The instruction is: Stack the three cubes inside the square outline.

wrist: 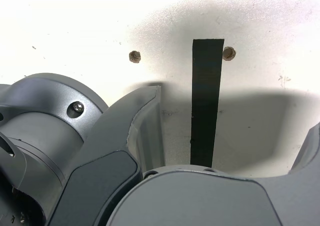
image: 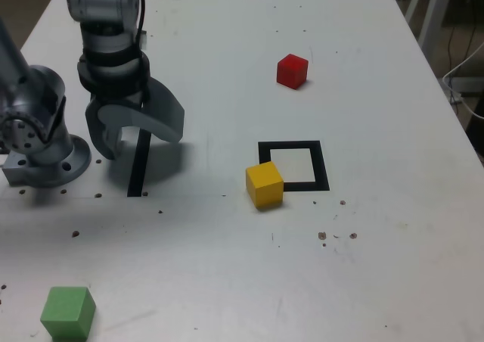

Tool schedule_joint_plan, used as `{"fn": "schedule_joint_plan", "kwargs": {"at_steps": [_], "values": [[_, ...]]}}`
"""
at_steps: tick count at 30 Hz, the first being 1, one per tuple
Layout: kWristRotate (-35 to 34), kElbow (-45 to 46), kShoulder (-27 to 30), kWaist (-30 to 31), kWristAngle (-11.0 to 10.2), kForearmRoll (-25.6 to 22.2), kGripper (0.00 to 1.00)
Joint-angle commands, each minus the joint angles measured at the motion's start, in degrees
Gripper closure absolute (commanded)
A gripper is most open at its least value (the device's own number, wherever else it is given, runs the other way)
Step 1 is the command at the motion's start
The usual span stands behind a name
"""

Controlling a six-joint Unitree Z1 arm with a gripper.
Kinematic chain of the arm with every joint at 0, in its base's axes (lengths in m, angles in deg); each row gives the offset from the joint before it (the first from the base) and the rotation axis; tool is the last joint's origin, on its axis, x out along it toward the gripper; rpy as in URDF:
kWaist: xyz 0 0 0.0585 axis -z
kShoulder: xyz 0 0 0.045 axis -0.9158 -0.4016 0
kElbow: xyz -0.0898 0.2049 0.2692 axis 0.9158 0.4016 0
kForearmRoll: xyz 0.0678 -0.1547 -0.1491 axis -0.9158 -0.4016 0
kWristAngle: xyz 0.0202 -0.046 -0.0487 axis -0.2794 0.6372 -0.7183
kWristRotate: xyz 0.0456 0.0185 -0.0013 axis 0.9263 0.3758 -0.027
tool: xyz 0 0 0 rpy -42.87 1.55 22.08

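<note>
No cube had yet been stacked: the gripper [image: 132, 134] hung at the exterior view's left, over the black tape strip [image: 138, 164], its jaws spread wide and holding nothing. The yellow cube [image: 265, 184] sat touching the lower-left corner of the square outline [image: 294, 165]; the red cube [image: 292, 70] lay in the upper middle, the green cube [image: 68, 312] at the lower left near the bench [image: 227, 266] edge. The next move probably called for reaching a cube; open bench lay between.

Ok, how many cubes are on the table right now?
3. The red cube sits beyond the square outline, the yellow cube touches its near-left corner in the exterior view, and the green cube sits near the bottom-left edge.
</note>
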Motion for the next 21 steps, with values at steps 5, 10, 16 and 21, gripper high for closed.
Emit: {"fn": "schedule_joint_plan", "kwargs": {"at_steps": [5,10,16,21], "values": [[0.1,0.0,0.0,-0.1,0.0,0.0,0.01],[0.1,0.0,0.0,-0.1,0.0,-0.1,0.01],[0.6,-0.6,-0.2,-0.1,0.0,-0.1,0.01],[1.8,-3.0,-1.3,-0.1,0.4,-0.7,0.01]]}}
